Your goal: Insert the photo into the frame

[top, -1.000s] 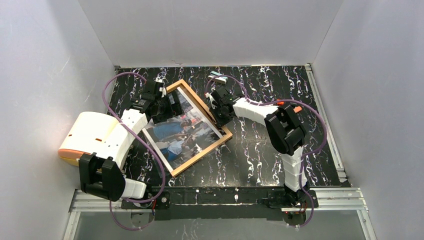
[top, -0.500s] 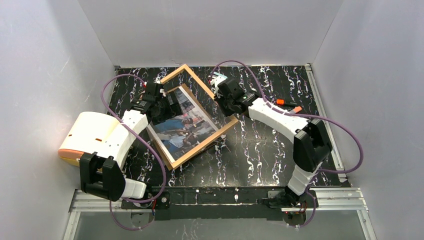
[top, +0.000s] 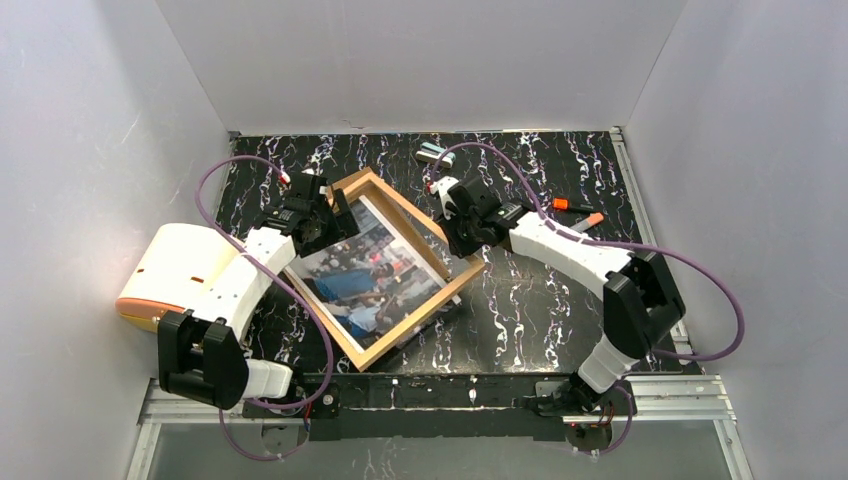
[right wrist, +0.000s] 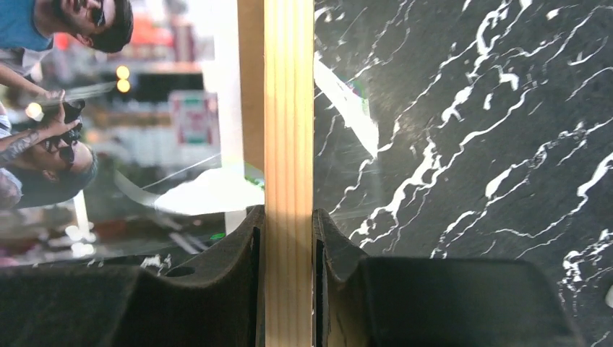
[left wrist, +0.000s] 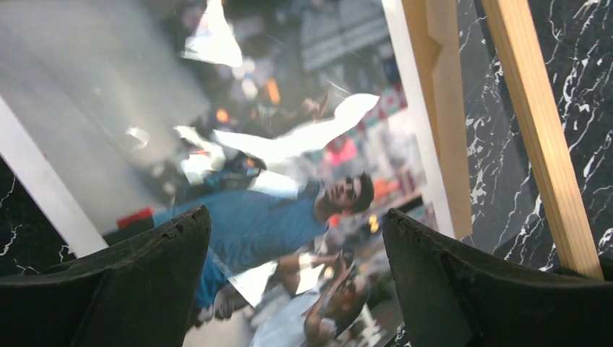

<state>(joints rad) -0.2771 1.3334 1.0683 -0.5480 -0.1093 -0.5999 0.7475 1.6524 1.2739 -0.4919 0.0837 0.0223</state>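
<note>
The frame (top: 455,283), thin light wood, is held slantwise above the black marbled table (top: 540,310). The photo (top: 375,270), people in blue with a white border, shows inside its border. My right gripper (top: 462,232) is shut on the frame's far right rail; in the right wrist view both jaws press against the wooden rail (right wrist: 289,130), with the photo (right wrist: 79,108) to its left. My left gripper (top: 328,218) is open over the photo's far left corner. In the left wrist view its fingers (left wrist: 116,289) spread wide above the print (left wrist: 253,224), holding nothing, and the frame rail (left wrist: 538,137) runs on the right.
A cream and orange rounded object (top: 175,272) sits at the left beside the left arm. A small grey-green item (top: 433,152) lies near the back wall, and orange-tipped items (top: 578,211) lie right of the right gripper. White walls enclose three sides.
The right gripper had raised the frame's far end half a second ago; now the frame is still held above the photo and shifted slightly nearer. The left gripper has drawn back a little to the left.
</note>
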